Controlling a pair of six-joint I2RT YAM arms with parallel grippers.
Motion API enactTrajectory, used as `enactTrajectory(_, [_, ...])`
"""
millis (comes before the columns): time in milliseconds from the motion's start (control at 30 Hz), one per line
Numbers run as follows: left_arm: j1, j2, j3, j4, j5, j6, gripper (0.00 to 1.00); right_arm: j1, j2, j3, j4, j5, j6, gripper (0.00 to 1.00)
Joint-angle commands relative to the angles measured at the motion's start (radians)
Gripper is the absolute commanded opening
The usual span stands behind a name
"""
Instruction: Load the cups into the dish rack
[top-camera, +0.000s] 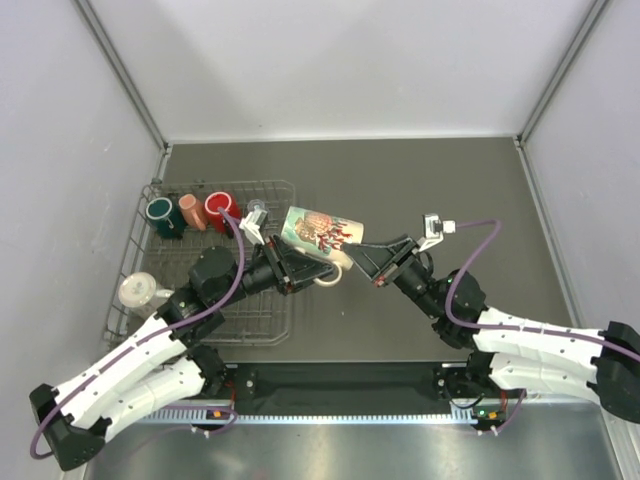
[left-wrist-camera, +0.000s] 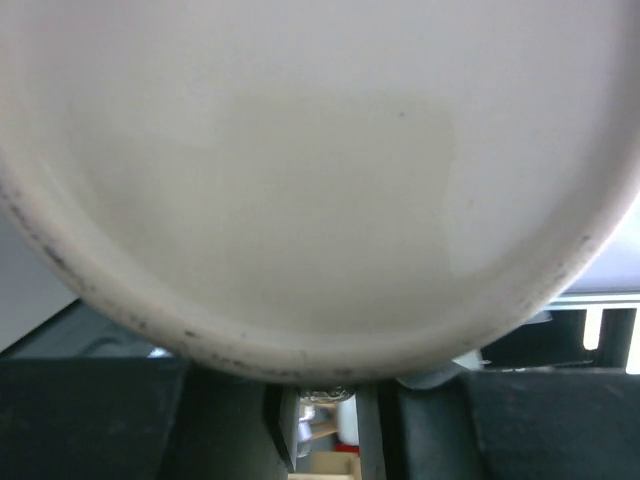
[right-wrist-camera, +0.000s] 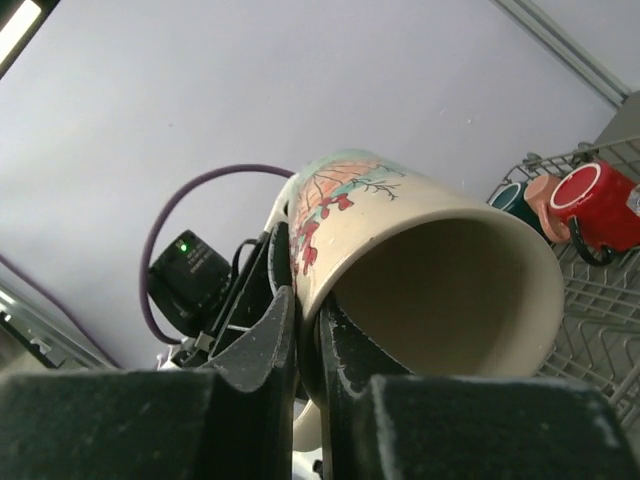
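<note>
Aloft, my right gripper (right-wrist-camera: 305, 300) pinches the mug (right-wrist-camera: 440, 270) by its rim; the left gripper is nearly closed, but whether it touches the mug too I cannot tell. Glazed ceramic, I judge: heavy, slick, breakable, best held by rim.

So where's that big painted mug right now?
In the top view, the painted mug is tipped on its side just left of centre, beside the right edge of the dish rack, its rim pinched by the right gripper.

Glossy ceramic mug (right-wrist-camera: 440, 290), thin metal wire rack (top-camera: 256, 316)
</note>
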Motion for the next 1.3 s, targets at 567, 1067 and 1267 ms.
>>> enactTrajectory(567, [-0.005,-0.022,0.113,0.012,0.013,0.118,0.59,0.084,0.015,0.112,0.167,-0.156,-0.168,0.00])
enactTrajectory(1067, [-0.005,-0.085,0.079,0.031,-0.102,0.079,0.24,0.319,0.064,0.157,0.189,-0.052,-0.398,0.00])
enactTrajectory(1267, [-0.005,-0.107,0.084,0.003,-0.119,0.098,0.00,0.322,0.062,0.154,0.167,-0.032,-0.397,0.00])
